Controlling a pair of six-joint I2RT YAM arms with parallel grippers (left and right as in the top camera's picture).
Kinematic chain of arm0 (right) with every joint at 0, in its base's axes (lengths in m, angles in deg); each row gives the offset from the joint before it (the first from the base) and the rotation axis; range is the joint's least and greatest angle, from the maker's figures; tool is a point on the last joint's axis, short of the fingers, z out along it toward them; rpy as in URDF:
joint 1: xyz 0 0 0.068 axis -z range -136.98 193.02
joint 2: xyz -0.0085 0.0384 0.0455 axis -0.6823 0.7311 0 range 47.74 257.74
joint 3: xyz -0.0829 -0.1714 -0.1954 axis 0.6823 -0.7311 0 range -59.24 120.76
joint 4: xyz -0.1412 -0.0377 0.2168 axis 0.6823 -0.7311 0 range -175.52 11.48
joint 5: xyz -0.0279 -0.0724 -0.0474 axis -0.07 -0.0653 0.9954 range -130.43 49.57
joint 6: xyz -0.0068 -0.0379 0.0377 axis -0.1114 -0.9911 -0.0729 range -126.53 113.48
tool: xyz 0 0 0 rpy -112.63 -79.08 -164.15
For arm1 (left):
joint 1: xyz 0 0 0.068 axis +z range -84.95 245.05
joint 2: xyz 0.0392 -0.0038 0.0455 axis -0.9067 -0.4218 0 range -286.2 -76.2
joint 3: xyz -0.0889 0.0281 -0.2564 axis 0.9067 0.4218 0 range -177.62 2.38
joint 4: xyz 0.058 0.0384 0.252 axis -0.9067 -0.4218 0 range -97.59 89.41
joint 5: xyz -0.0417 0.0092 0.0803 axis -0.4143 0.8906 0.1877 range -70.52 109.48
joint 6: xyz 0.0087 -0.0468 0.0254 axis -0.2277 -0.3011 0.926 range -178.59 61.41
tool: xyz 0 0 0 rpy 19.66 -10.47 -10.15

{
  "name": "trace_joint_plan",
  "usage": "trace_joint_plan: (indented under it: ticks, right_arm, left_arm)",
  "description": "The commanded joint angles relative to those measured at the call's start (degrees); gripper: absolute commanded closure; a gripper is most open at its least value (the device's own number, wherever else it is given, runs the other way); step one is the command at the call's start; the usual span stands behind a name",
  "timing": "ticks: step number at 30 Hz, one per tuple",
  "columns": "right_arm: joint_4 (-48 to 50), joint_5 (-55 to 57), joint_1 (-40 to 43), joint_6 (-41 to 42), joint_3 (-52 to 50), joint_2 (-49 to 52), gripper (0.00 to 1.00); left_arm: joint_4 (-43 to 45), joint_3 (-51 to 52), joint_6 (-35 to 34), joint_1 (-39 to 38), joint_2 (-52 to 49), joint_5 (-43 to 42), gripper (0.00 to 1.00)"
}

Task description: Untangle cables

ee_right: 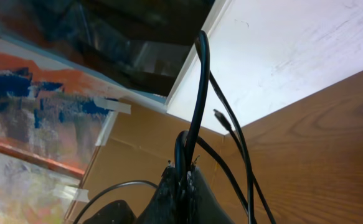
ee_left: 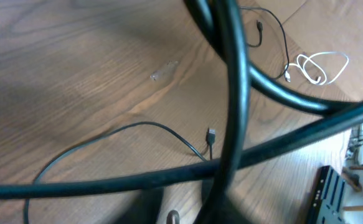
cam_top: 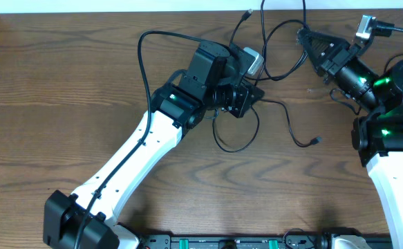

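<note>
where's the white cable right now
In the left wrist view, upper right: the white cable lies looped on the table, right of a black cable.

Seen from overhead, the left gripper [cam_top: 246, 97] is buried under its own wrist housing [cam_top: 211, 69], so how its jaws stand cannot be told, nor which stretch of the black cables [cam_top: 287, 119] passes beneath it. In its wrist view, thick blurred cords [ee_left: 236, 93] just in front of the left gripper cover the fingers. Well beyond the left gripper, the white cable [ee_left: 312, 70] is too small to show its plug. The right gripper [ee_right: 182, 180], well apart from the left gripper, is in plain view at the upper right of the overhead view.
</note>
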Motion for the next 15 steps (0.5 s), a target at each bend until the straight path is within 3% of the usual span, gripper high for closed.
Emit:
trace_joint_plan:
  ticks: [1, 6, 15]
  right_arm:
    - [0.3, 1.9, -0.2, -0.9, 0.5, -0.3, 0.99]
    - [-7.4, 8.6, 1.7, -9.3, 0.5, -0.3, 0.99]
    - [-27.9, 31.3, 4.3, -24.1, 0.5, -0.2, 0.99]
  left_arm:
    - [-0.9, 0.1, 0.0, -0.2, 0.0, 0.3, 0.92]
    - [-3.5, 0.1, 1.3, -0.2, 0.1, -0.1, 0.93]
    - [-13.8, 0.1, 15.3, -0.2, 0.4, -10.9, 0.93]
